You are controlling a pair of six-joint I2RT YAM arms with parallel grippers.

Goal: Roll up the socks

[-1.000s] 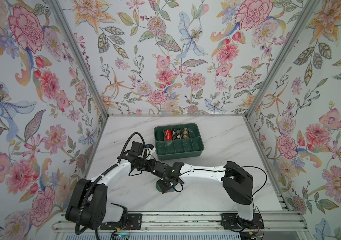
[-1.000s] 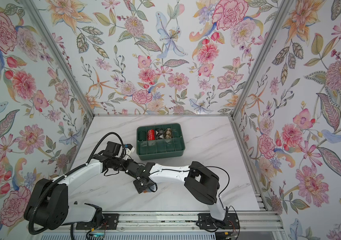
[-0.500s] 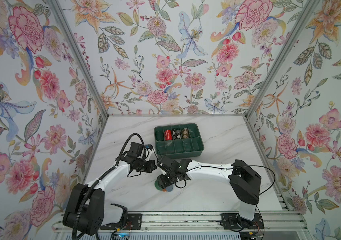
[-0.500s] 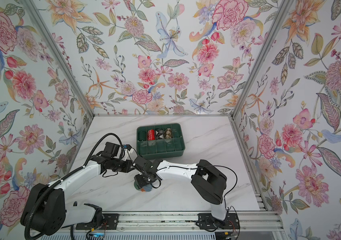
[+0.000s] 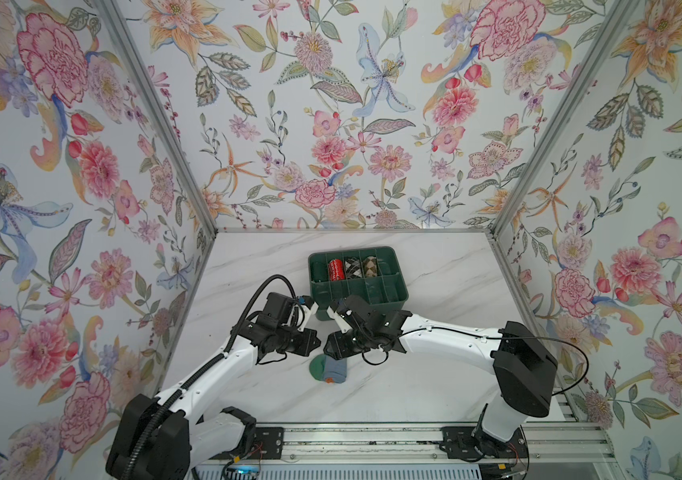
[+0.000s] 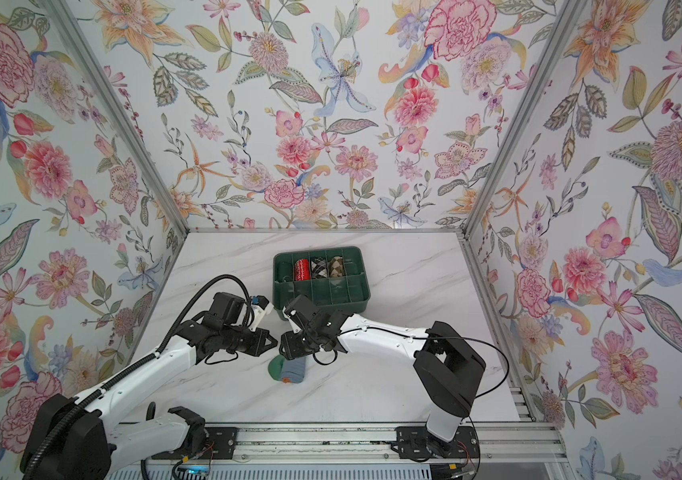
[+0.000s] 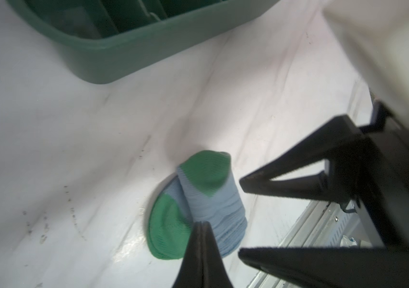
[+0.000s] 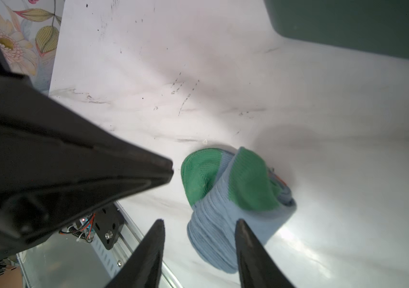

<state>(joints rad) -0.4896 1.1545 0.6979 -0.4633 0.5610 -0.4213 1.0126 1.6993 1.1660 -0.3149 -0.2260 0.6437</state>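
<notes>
One rolled bundle of grey-blue socks (image 5: 328, 369), green toe showing, lies on the marble table (image 5: 434, 382) near its front edge. Over it, the left gripper (image 7: 202, 224) hangs pressed together and empty, and the right gripper (image 8: 199, 224) stands spread, gripping nothing. Beyond, a green tray (image 6: 355, 302) holds three sock bundles (image 5: 351, 268) in its far row.

The left gripper (image 7: 202, 225) has lifted a little and the right gripper (image 8: 199, 222) more, above the socks (image 5: 329, 369), which both covered a second ago and which now lie uncovered.
</notes>
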